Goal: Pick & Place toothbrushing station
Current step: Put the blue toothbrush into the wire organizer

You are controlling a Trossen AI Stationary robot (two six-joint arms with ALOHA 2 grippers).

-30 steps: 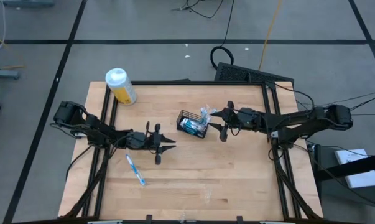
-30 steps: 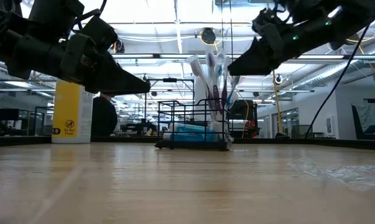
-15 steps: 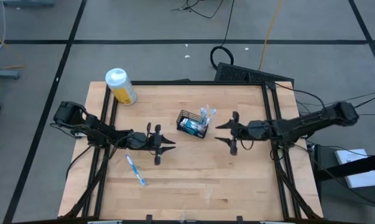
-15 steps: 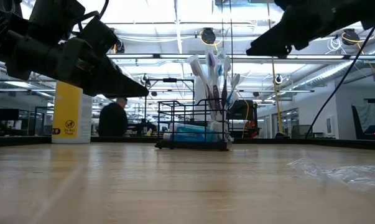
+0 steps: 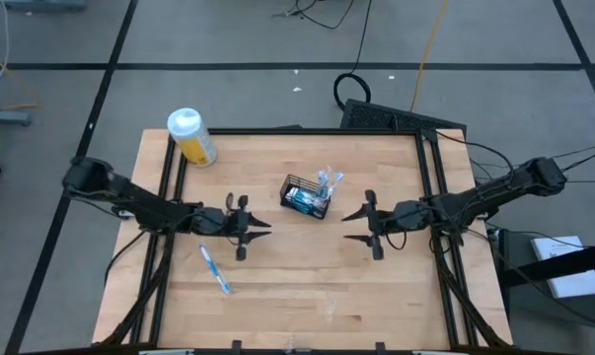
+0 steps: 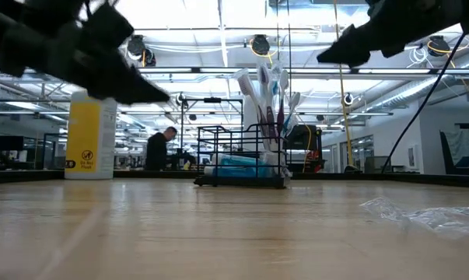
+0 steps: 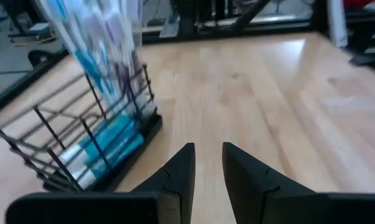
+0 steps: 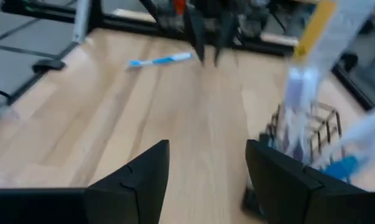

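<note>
The toothbrushing station, a small black wire basket [image 5: 303,198], stands on its base at mid-table. Wrapped toothbrushes [image 6: 267,97] stand upright at one end of it, and teal tubes [image 7: 109,146] lie on its floor. My left gripper [image 5: 265,225] hovers to the basket's left, slightly toward the near edge. It points past the basket's near side, and its fingers [image 7: 209,147] are a narrow gap apart with nothing between them. My right gripper [image 5: 346,215] hovers right of the basket and nearer the front edge. It is half open [image 8: 207,144] and holds nothing.
A yellow bottle with a white cap [image 5: 191,136] stands at the far left corner. A loose white-and-blue toothbrush [image 5: 214,268] lies near the left front of the table. A scrap of clear wrap [image 5: 334,306] lies near the front edge.
My right gripper has swung away from the toothbrushes in the basket toward the table's near edge, staying half open. My left gripper has drawn back a little toward the left edge and risen slightly. The basket has stayed where it was.
</note>
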